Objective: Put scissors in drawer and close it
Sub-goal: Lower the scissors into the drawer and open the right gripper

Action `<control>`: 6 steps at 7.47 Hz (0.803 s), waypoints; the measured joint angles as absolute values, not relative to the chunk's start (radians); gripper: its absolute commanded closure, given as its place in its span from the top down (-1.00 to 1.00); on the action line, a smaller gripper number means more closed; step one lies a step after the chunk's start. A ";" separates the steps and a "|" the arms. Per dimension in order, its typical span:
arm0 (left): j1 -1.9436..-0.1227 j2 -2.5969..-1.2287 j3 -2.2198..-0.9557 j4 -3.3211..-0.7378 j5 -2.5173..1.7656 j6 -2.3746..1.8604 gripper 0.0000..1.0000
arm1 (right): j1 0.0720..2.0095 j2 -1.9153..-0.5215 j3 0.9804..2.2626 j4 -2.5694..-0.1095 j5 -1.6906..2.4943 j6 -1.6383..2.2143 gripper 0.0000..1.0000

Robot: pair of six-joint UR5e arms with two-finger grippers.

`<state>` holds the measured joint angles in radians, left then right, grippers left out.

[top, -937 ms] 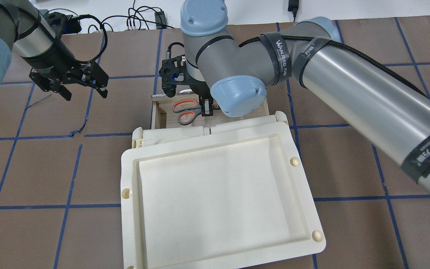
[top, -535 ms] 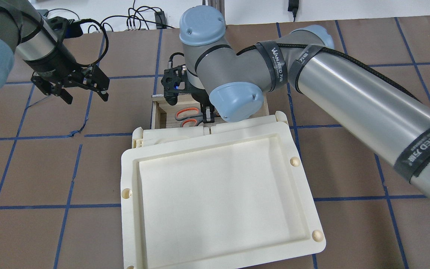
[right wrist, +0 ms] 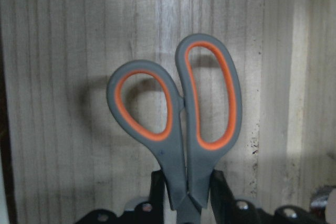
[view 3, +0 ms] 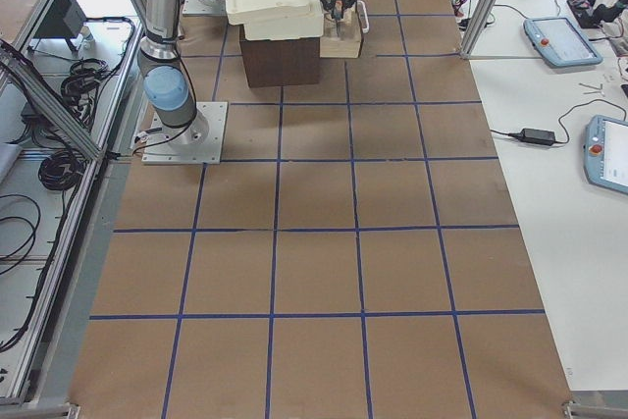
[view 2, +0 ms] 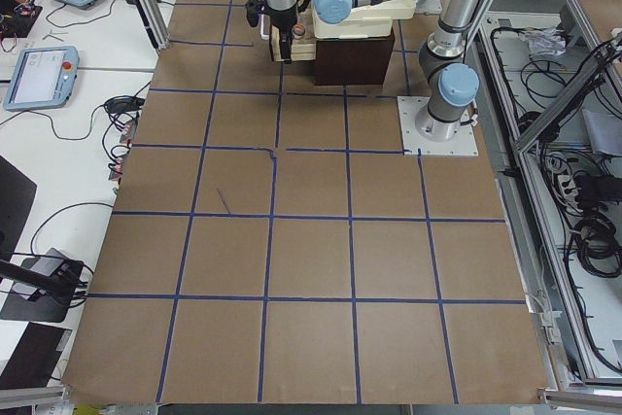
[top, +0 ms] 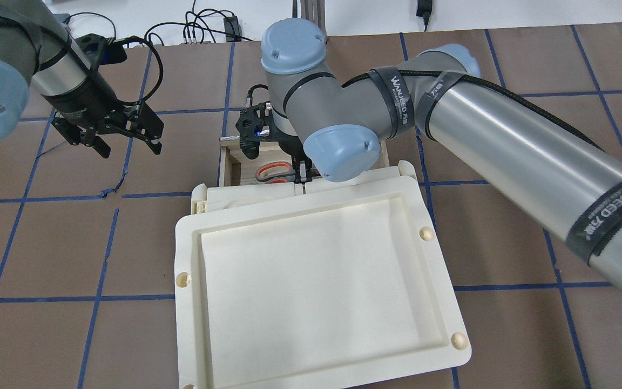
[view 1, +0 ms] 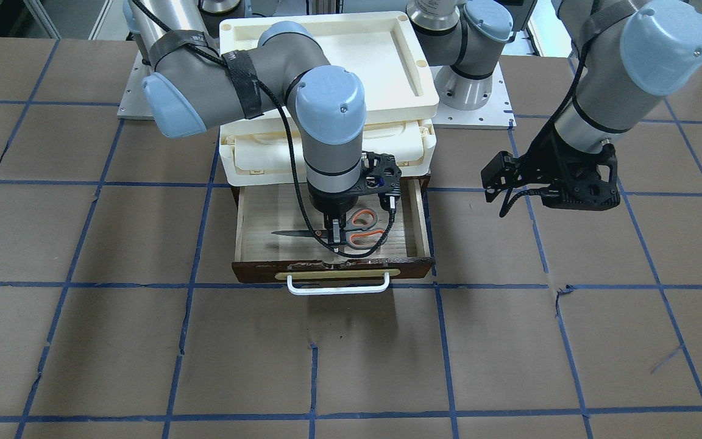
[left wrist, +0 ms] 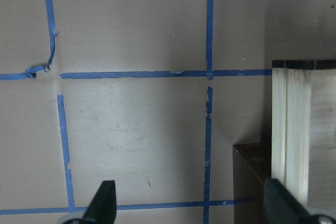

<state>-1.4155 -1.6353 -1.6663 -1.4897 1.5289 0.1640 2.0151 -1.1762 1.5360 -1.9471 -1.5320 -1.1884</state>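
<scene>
The drawer (view 1: 253,244) stands pulled open, with pale wood inside, a dark chipped front and a white bar handle (view 1: 337,286). My right gripper (view 1: 334,236) reaches down into it and is shut on the scissors (view 1: 363,228) near the pivot, with the blades pointing sideways. In the right wrist view the grey, orange-lined loops (right wrist: 178,108) hang low over the drawer floor. I cannot tell whether they touch it. In the overhead view the scissors (top: 273,172) are partly hidden. My left gripper (top: 129,148) is open and empty, over the table beside the drawer's side (left wrist: 302,129).
A cream plastic tray (top: 187,259) lies on top of the dark brown cabinet (view 2: 355,60) that holds the drawer, with cream flap compartments (view 1: 412,146) under it. Blue tape lines cross the brown table. Cables (top: 203,29) lie at the far edge.
My right gripper has gone lower into the drawer with the scissors, which now show less past the tray's edge. My left gripper has shifted slightly towards the drawer and stays open.
</scene>
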 measured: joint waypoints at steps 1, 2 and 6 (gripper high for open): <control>-1.413 -1.636 -1.666 -1.487 1.531 0.166 1.00 | 2.016 -1.176 1.540 -1.948 -1.532 -1.187 0.81; -1.407 -1.641 -1.659 -1.481 1.532 0.167 1.00 | 2.016 -1.175 1.542 -1.948 -1.528 -1.185 0.82; -1.401 -1.656 -1.642 -1.473 1.531 0.168 1.00 | 2.004 -1.177 1.470 -1.941 -1.521 -1.166 0.80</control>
<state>-1.4013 -1.6561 -1.6425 -1.4727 1.5311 0.1677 2.0037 -1.1775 1.4701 -1.9415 -1.5208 -1.1662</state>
